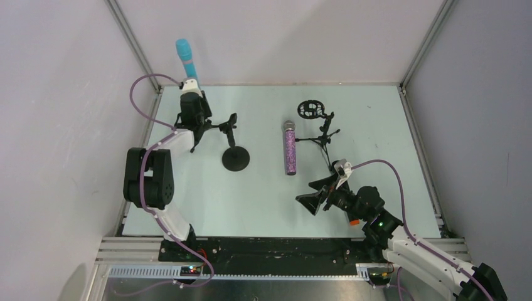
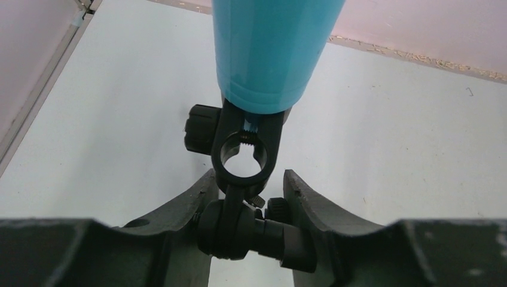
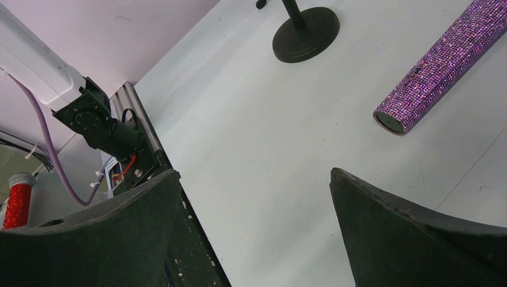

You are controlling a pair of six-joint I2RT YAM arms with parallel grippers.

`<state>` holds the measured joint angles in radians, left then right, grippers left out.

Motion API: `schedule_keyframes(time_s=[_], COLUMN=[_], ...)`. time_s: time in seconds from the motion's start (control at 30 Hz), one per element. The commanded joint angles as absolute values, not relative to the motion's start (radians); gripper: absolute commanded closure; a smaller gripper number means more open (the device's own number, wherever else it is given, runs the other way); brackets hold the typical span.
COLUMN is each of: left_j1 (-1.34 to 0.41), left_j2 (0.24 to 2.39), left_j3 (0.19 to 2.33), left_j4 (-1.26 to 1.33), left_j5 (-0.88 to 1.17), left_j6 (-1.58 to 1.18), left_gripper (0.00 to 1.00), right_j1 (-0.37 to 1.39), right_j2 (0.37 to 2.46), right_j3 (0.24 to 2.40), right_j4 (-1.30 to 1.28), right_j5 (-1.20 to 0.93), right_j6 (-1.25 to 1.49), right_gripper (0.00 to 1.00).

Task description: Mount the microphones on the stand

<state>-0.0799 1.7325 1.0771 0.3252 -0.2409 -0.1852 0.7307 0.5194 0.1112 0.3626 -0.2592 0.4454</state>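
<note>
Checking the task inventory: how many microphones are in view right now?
2. Light blue mic stands upright at far left, in the stand clip gripped by the left gripper. Purple glitter mic lies flat mid-table. A third may be hidden.

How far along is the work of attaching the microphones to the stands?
Done, it seems: the light blue microphone stands on the black clamp of the round-base stand. In hand: the left fingers are closed on the joint under that clamp. Left: the purple microphone lies on the table, the tripod stand is empty, and the right fingers are open.
</note>
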Motion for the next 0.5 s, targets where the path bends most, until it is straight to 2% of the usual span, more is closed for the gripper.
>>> schedule_keyframes(time_s=[0.0, 0.1, 0.17, 0.47], left_j1=[-0.072, -0.07, -0.065, -0.045], left_j2=[1.726, 1.723, 1.719, 1.676], left_j3=[1.141, 1.136, 1.132, 1.109], left_j4=[0.374, 0.37, 0.369, 0.37], left_j5=[-0.212, -0.217, -0.206, -0.139], left_j6=[-0.216, -0.243, -0.266, -0.34], left_gripper=[0.51, 0.33, 0.27, 0.13], right_j1=[0.728, 0.729, 0.728, 0.727], right_j2=[0.495, 0.484, 0.479, 0.456], right_j3=[0.1, 0.097, 0.095, 0.093], right_j4=[0.373, 0.369, 0.37, 0.351], right_j5=[-0.264, -0.261, -0.261, -0.26], right_j6=[0.46, 0.462, 0.463, 0.466], right_gripper=[0.0, 0.0, 0.0, 0.0])
